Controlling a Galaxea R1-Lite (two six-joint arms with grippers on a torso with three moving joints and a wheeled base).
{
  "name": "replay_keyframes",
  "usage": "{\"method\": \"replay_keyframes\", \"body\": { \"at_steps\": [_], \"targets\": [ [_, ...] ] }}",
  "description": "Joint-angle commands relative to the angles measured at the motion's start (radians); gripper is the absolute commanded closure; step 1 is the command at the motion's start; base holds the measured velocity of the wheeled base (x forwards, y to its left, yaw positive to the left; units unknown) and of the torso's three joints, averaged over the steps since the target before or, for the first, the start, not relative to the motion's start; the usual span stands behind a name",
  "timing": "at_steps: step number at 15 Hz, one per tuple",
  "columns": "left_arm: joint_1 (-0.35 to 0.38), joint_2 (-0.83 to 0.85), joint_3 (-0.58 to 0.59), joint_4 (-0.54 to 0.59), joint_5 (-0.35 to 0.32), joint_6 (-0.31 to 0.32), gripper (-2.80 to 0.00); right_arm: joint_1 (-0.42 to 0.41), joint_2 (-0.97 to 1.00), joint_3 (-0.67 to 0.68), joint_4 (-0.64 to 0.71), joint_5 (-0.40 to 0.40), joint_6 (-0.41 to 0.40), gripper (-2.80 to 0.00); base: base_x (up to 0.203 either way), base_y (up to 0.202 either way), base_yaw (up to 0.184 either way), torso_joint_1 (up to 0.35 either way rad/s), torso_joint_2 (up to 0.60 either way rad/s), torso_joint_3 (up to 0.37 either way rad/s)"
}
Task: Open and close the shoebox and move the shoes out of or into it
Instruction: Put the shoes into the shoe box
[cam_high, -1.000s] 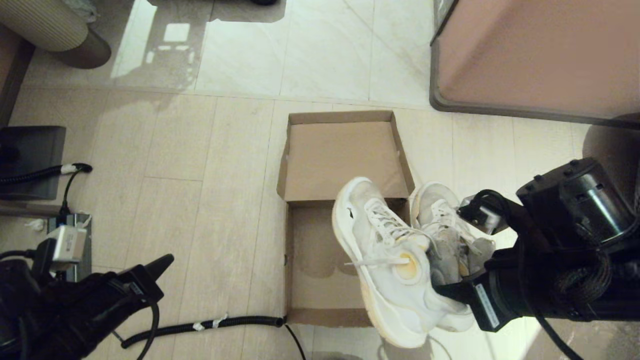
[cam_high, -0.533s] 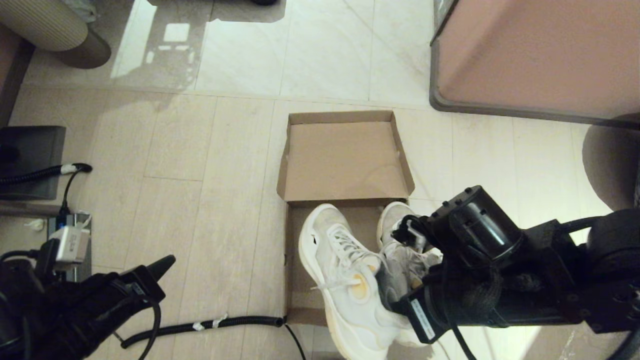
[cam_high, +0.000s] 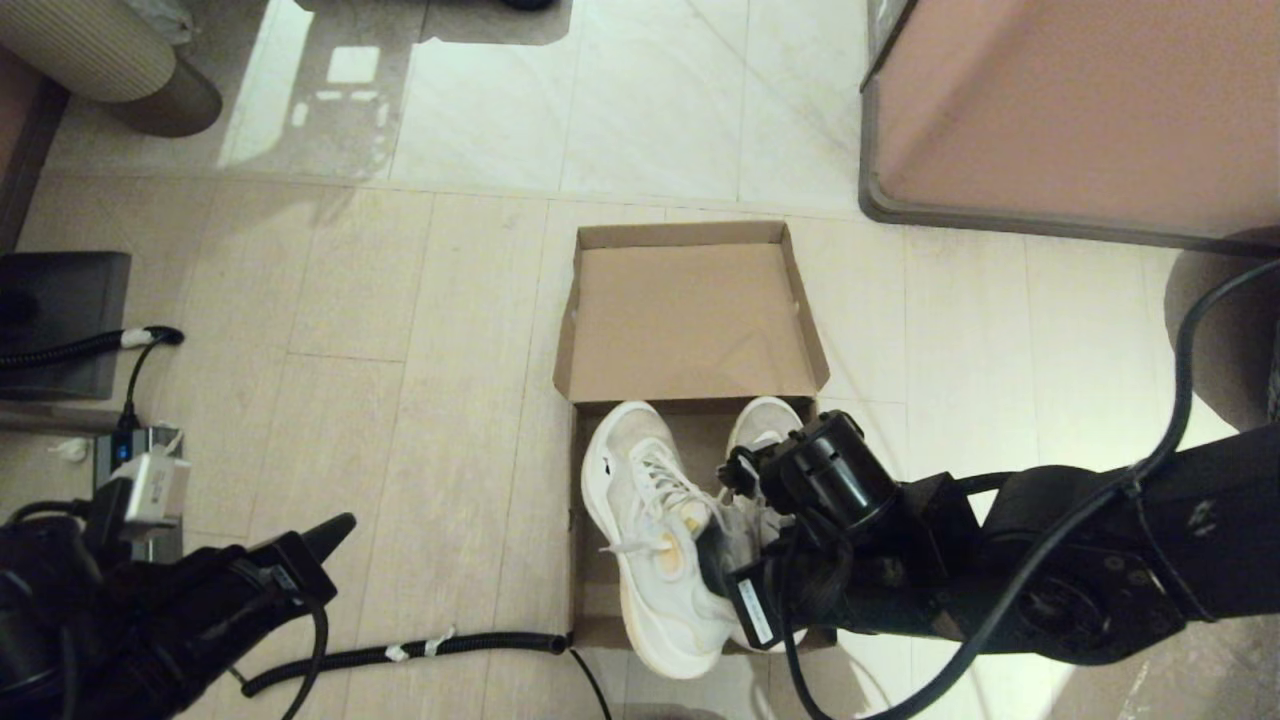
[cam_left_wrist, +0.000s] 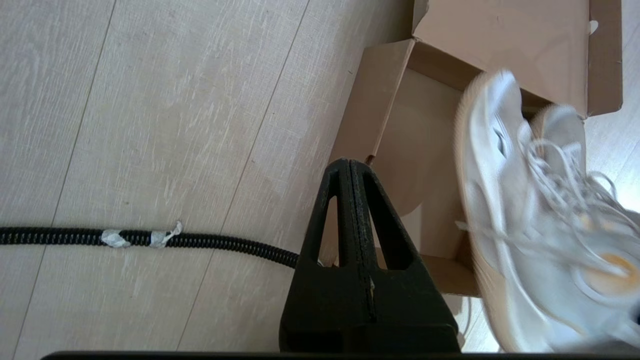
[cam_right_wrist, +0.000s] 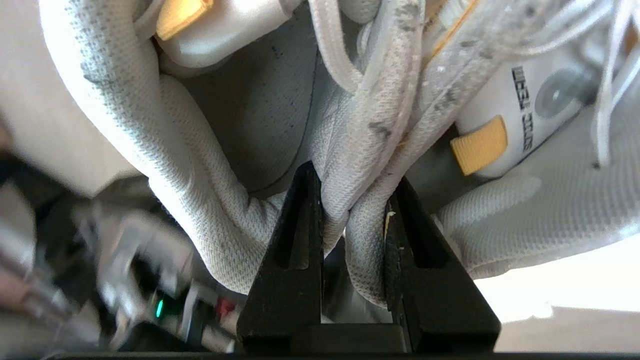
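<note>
Gripping both inner heel collars pinched together, the right gripper (cam_right_wrist: 352, 187) held the shoes (cam_high: 660, 520) over the near half of the shoebox (cam_high: 690, 310), heels overhanging its front wall. The left gripper (cam_left_wrist: 351, 172), fingers pressed together on nothing, hung left of the box. Beyond, the lid lay flat.

Pale tiled floor (cam_high: 400, 300), pinkish-brown block (cam_high: 1080, 110)

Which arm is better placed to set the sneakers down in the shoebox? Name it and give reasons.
Right. The right gripper is shut on the collars of both sneakers, holding them over the open shoebox. The left gripper is shut, empty, beside the box over the floor.
</note>
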Motion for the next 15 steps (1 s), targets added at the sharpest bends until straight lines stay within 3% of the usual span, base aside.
{"method": "replay_keyframes", "body": {
  "at_steps": [1, 5, 9, 15],
  "targets": [
    [0.000, 0.009, 0.000, -0.007, 0.000, -0.002, 0.00, -0.003, 0.083, -0.001, -0.052, -0.011, 0.004, 0.00, 0.000, 0.000, 0.000, 0.000, 0.00, 0.000],
    [0.000, 0.009, 0.006, -0.007, 0.000, -0.002, 0.00, -0.008, 0.155, -0.007, -0.128, -0.024, 0.006, 0.00, 0.000, 0.000, 0.000, 0.000, 0.00, 0.000],
    [0.000, 0.007, 0.025, -0.007, 0.000, -0.003, 0.00, -0.039, 0.252, -0.065, -0.213, -0.098, 0.015, 0.00, 0.000, 0.000, 0.000, 0.000, 0.00, 0.000],
    [0.000, -0.016, 0.060, -0.007, 0.002, -0.002, 0.00, -0.041, 0.330, -0.134, -0.232, -0.186, 0.158, 0.00, 0.000, 0.000, 0.000, 0.000, 0.00, 0.000]
  ]
}}
